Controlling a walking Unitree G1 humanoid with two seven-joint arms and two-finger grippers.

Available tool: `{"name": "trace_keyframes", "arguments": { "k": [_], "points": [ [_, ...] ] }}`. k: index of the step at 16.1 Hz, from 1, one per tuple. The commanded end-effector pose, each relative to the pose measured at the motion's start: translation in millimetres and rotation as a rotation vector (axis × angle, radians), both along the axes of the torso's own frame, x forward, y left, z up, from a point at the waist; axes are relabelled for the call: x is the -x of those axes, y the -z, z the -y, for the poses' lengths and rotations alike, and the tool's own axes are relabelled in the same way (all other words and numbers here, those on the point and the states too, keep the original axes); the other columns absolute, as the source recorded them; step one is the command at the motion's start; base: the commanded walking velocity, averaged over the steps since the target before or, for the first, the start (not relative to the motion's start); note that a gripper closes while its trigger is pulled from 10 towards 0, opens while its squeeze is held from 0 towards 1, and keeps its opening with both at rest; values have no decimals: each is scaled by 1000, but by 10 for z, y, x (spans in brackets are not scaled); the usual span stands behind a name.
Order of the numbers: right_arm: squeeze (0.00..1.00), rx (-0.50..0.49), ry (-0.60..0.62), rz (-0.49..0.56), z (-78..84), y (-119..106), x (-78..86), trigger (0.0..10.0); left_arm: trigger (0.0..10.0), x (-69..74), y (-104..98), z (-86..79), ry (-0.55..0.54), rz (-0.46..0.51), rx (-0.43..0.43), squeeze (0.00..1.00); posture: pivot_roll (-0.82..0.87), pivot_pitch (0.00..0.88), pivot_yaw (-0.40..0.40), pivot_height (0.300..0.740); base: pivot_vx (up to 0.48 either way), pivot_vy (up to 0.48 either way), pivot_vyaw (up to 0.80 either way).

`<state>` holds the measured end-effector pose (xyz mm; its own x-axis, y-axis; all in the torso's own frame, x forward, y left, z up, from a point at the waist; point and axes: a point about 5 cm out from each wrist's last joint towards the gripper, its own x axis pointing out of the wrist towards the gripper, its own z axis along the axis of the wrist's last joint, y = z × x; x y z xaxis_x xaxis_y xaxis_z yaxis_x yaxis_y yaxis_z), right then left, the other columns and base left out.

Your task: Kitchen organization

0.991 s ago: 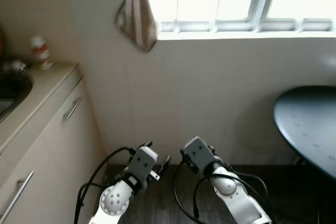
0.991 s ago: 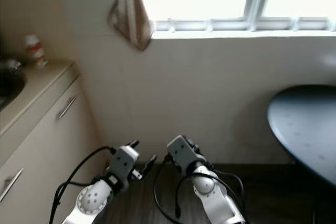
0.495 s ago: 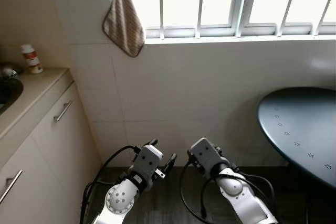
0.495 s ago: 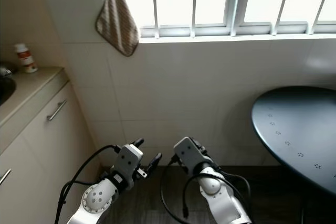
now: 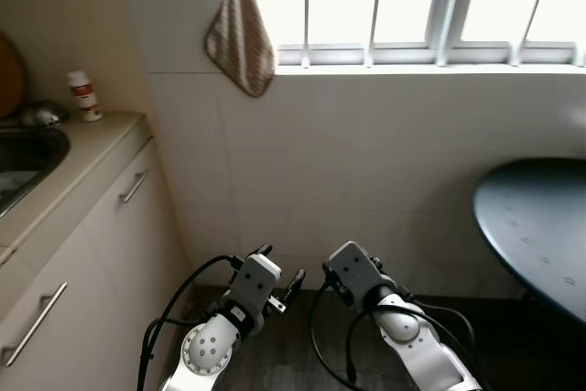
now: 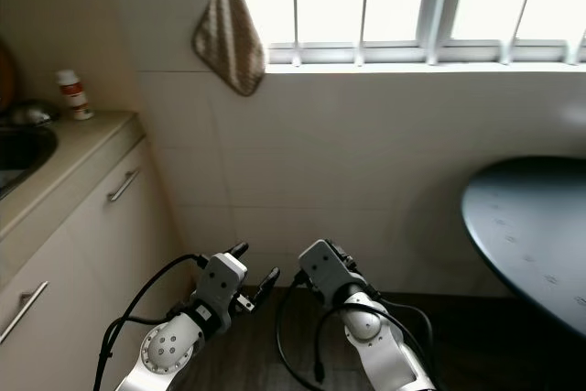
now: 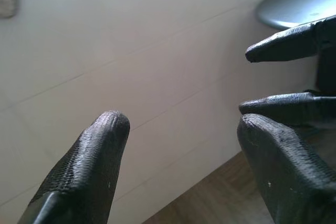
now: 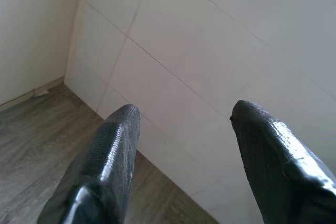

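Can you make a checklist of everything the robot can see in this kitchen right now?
Surface: beige counter at left, sink set in it.
Job's things: small bottle upright on the counter by the wall.
Clutter: striped cloth hanging by the window.
Grippers: left gripper open, empty; right gripper open, empty; both low, facing the tiled wall.
Cables: black cables loop off both arms.
Surroundings: dark round table at right, cabinet under the counter, wood floor.

Small bottle (image 5: 86, 96) on beige counter (image 5: 92, 148)
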<state>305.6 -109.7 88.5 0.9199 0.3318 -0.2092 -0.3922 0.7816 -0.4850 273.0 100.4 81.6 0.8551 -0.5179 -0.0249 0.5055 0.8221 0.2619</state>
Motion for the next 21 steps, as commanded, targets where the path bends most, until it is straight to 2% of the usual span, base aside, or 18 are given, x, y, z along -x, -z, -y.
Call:
{"name": "trace_keyframes", "arguments": {
  "k": [1,3,21],
  "points": [
    [0,-16,-15,14,-61,-49,-23,10000,10000,-15,-6,-53,-15,-3,-8,0,-2,0,8,740,0,480,0],
    [0,-16,-15,14,-62,-48,-23,10000,10000,-16,-9,-55,-18,0,-2,0,-2,0,8,740,0,322,0],
    [0,-18,-13,9,-57,-33,-20,10000,10000,-1,-7,-47,-12,8,-1,0,0,0,7,740,0,0,0]
  ]
}}
